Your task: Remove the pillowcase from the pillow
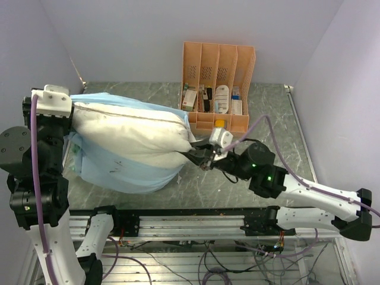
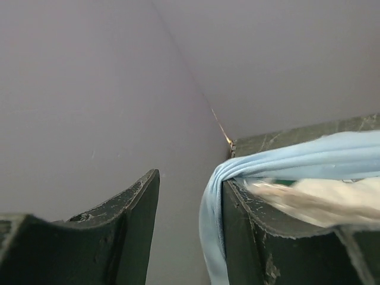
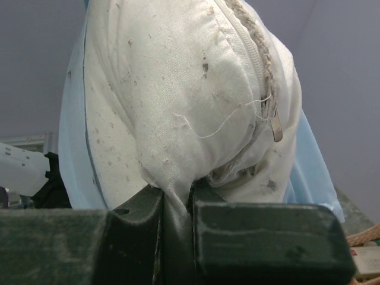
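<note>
The off-white pillow (image 1: 136,132) is held up over the left of the table, half out of the light blue pillowcase (image 1: 122,173), which wraps its underside and far edge. My right gripper (image 1: 203,158) is shut on the pillow's right corner; in the right wrist view the speckled fabric (image 3: 178,107) is pinched between the jaws (image 3: 176,199), next to the zip. My left gripper (image 2: 187,190) is open at the pillow's left end. A fold of the pillowcase (image 2: 279,163) hangs over its right finger (image 2: 255,237). The left fingers are hidden in the top view.
An orange file rack (image 1: 217,89) with small items stands at the back, just right of the pillow. The left arm's wrist (image 1: 53,102) is close to the left wall. The grey table (image 1: 261,119) shows to the right, a metal rail (image 1: 196,224) at the near edge.
</note>
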You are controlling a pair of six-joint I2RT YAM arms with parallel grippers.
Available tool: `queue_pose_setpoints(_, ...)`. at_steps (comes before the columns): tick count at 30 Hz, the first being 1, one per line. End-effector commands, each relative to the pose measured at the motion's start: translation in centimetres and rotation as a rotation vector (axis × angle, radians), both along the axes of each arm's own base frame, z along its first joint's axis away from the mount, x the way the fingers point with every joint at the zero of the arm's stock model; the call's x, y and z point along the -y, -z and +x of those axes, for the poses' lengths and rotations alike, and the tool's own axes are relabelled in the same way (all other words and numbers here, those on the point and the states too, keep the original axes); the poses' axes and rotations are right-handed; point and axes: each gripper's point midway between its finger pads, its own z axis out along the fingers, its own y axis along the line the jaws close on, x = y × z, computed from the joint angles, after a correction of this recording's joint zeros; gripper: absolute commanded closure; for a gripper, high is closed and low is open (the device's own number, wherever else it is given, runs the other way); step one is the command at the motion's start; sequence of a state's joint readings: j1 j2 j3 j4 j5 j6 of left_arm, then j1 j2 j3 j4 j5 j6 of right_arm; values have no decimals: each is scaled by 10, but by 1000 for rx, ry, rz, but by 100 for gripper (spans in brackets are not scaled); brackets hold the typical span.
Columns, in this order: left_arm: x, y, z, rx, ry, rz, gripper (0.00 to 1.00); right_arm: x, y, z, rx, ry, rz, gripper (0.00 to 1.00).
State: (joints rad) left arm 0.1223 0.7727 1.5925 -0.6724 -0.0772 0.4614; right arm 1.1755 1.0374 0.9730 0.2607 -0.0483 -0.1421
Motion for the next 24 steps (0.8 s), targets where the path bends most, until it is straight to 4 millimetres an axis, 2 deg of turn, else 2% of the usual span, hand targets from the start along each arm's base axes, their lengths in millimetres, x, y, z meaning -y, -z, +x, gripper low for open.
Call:
queue_pose_setpoints(1, -16, 0, 6, -4, -92, -52, 47, 32, 27, 12, -79, 124, 9, 100)
queue_pose_setpoints(4, -4, 32, 16, -125, -21, -86, 47, 53, 32, 21, -104, 219, 57, 100)
queue_pose_setpoints(7, 4, 69, 22, -237, 22, -118, 48, 75, 35, 40, -141, 370, 96, 100)
queue_pose_setpoints(10, 10, 107, 20, -321, 51, -135, 49, 92, 35, 59, -163, 511, 103, 100)
queue_pose_setpoints(13, 15, 143, 14, -396, 74, -133, 49, 104, 24, 81, -175, 651, 107, 100)
queue_pose_setpoints(14, 16, 154, 12, -420, 80, -124, 49, 106, 15, 86, -172, 676, 116, 100)
queue_pose_setpoints(17, 17, 187, 6, -490, 92, -98, 48, 109, -27, 106, -161, 714, 178, 100)
queue_pose_setpoints(20, 21, 205, -2, -539, 121, -68, 40, 102, -67, 124, -138, 722, 225, 100)
queue_pose_setpoints(22, 21, 203, -4, -542, 130, -49, 27, 91, -92, 131, -111, 714, 238, 100)
queue_pose_setpoints(24, 22, 185, -5, -503, 134, -37, 20, 73, -107, 139, -94, 695, 231, 100)
